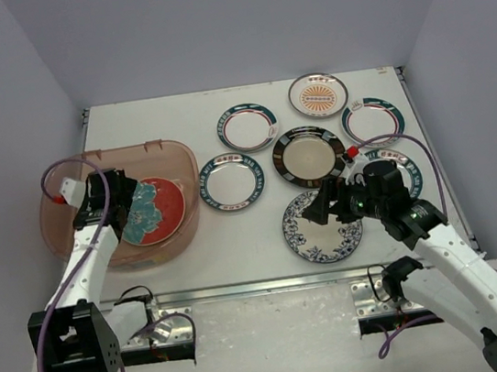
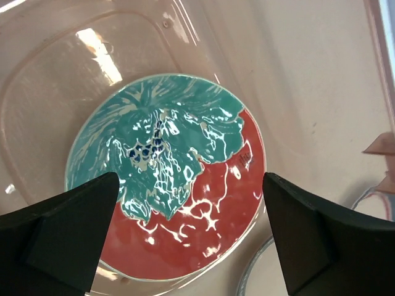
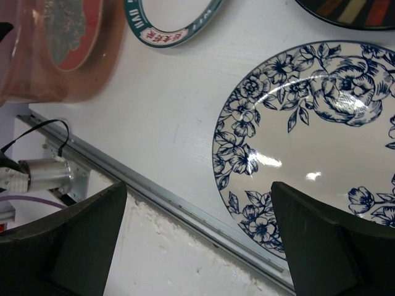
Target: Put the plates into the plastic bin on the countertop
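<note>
One red-and-teal floral plate (image 2: pixel 166 185) is seen lying flat on the floor of the plastic bin (image 1: pixel 175 155), which is set at the left of the desk (image 1: pixel 255 231). The left claw (image 2: pixel 190 182) is held above that plate, its two fingers (image 2: pixel 68 234) spread wide and nothing gripped between them. The plate is not touched. The right claw (image 3: pixel 197 188) is likewise released. It is spread wide over the blue floral plate (image 3: pixel 321 142), and nothing is held.

Eight plates are counted, one in the bin and seven on the desk. Of the seven, four are teal-rimmed plates (image 1: pixel 231 181), one of them partly hidden beneath the right arm (image 1: pixel 453 259). One is the dark-rimmed plate (image 1: pixel 308 156), one the orange sunburst plate (image 1: pixel 318 94), and one the blue floral. One bin is seen.

The left arm (image 1: pixel 84 265) is raised from its base and reached forward over the bin's near wall. The right arm is stretched from its base at the right, its wrist turned leftward, low over the desk.
</note>
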